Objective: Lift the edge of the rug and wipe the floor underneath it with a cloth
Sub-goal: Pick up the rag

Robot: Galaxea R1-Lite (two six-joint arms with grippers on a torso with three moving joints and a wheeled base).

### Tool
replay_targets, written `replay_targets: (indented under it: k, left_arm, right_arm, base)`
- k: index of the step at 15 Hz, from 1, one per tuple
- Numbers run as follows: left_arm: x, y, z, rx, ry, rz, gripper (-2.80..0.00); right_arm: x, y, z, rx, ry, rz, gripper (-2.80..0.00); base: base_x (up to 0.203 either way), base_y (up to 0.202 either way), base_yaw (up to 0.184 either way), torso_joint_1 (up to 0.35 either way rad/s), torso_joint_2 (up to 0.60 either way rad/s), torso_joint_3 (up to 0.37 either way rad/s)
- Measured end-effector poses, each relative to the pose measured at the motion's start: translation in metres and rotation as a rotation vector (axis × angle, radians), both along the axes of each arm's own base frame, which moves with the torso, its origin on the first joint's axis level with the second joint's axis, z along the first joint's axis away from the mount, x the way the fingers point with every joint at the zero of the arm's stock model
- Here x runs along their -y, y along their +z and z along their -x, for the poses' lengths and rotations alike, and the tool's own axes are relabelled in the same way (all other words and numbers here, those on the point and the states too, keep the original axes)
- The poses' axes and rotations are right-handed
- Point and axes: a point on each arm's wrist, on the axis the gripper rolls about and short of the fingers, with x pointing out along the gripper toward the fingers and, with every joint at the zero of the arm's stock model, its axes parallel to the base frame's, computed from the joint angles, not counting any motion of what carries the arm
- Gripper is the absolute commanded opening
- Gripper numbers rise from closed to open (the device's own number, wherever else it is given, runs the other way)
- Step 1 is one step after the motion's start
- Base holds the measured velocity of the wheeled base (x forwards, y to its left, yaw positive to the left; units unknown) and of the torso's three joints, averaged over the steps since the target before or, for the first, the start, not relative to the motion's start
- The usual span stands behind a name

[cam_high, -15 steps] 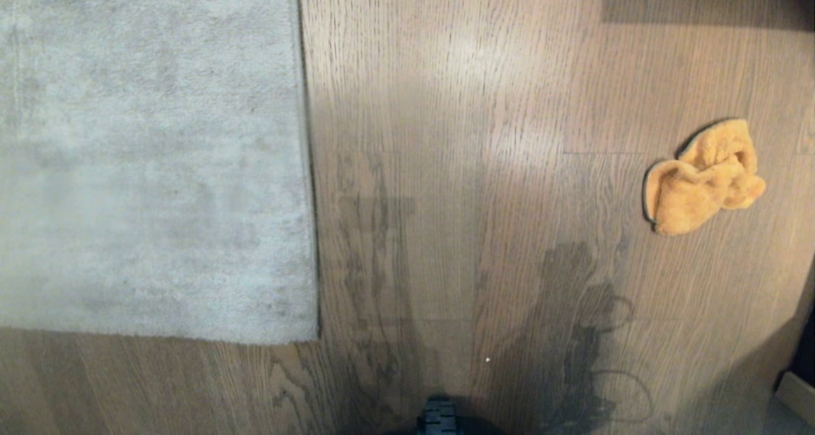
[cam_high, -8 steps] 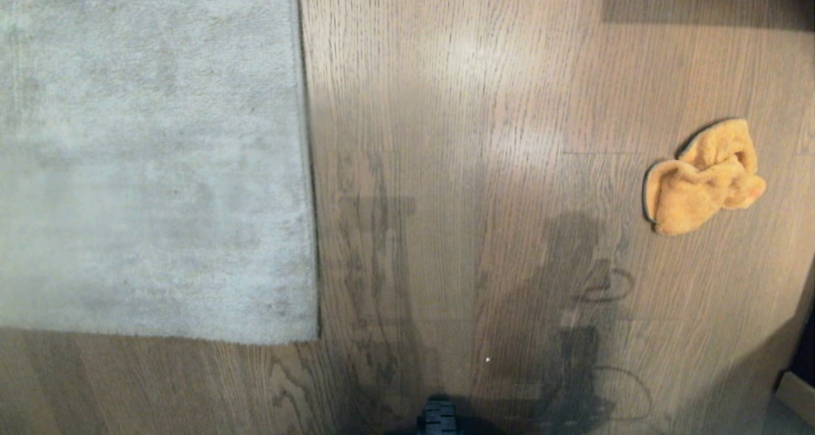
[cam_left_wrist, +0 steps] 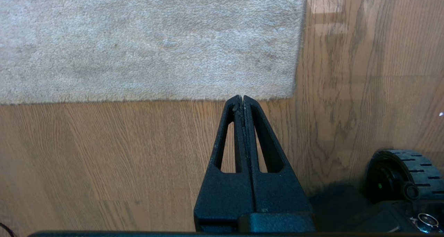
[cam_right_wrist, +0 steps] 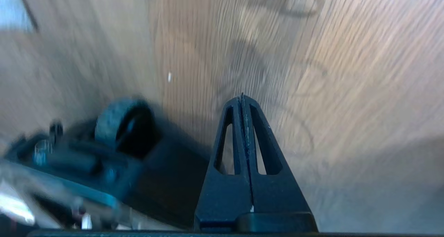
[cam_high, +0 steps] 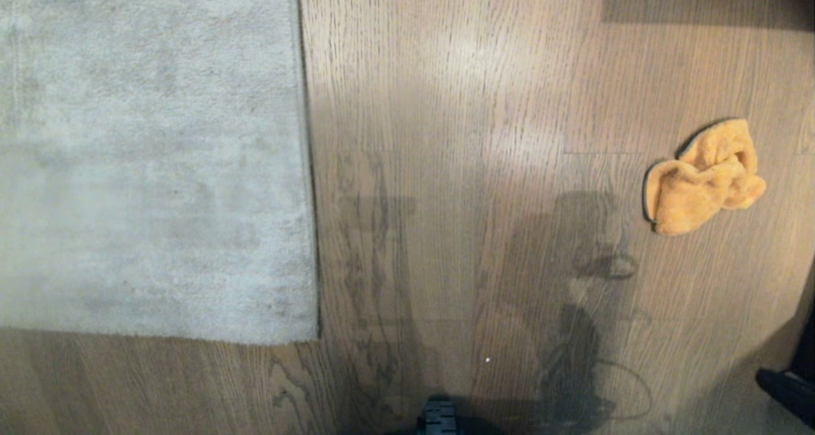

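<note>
Crumpled orange-yellow fuzzy cloth [cam_high: 703, 180] on brown wood-grain floor [cam_high: 458, 135], well apart from pale grey rug edge [cam_high: 307, 167] — black right gripper [cam_right_wrist: 242, 97] pressed together, empty, apart from the cloth, left gripper [cam_left_wrist: 241, 98] likewise closed.

Left claw [cam_left_wrist: 244, 97], right claw [cam_right_wrist: 241, 96] closed

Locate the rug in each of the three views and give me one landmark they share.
Head view: the rug fills the upper left; its corner points toward the robot's base.
Left wrist view: the rug covers the far floor beyond the shut left end effector, whose tips line up with the hem.
Right wrist view: not in it.
Shared landmark: the wood-grain floor, also seen at and.
</note>
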Motion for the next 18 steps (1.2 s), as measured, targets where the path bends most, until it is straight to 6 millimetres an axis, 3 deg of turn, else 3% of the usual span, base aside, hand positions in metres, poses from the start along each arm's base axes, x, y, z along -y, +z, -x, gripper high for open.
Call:
replay_targets:
  k: [5,6,12,18]
  left_arm:
    - [0.000,0.000,0.000,0.000,0.000,0.000,-2.80]
    - [0.000,0.000,0.000,0.000,0.000,0.000,-2.80]
    - [0.000,0.000,0.000,0.000,0.000,0.000,-2.80]
    - [0.000,0.000,0.000,0.000,0.000,0.000,-2.80]
  right_arm:
    - [0.008,0.041,-0.060,0.139,-0.062,0.060,-2.80]
    - [0.011,0.041,-0.068,0.121,-0.076,0.080,0.00]
    - [0.031,0.041,-0.097,0.056,-0.181,0.091,0.00]
    - [0.050,0.067,-0.128,0.101,-0.264,0.044,0.00]
  base:
    - [0.000,0.000,0.000,0.000,0.00,0.000]
    - [0.000,0.000,0.000,0.000,0.00,0.000]
    - [0.000,0.000,0.000,0.000,0.00,0.000]
    - [0.000,0.000,0.000,0.000,0.00,0.000]
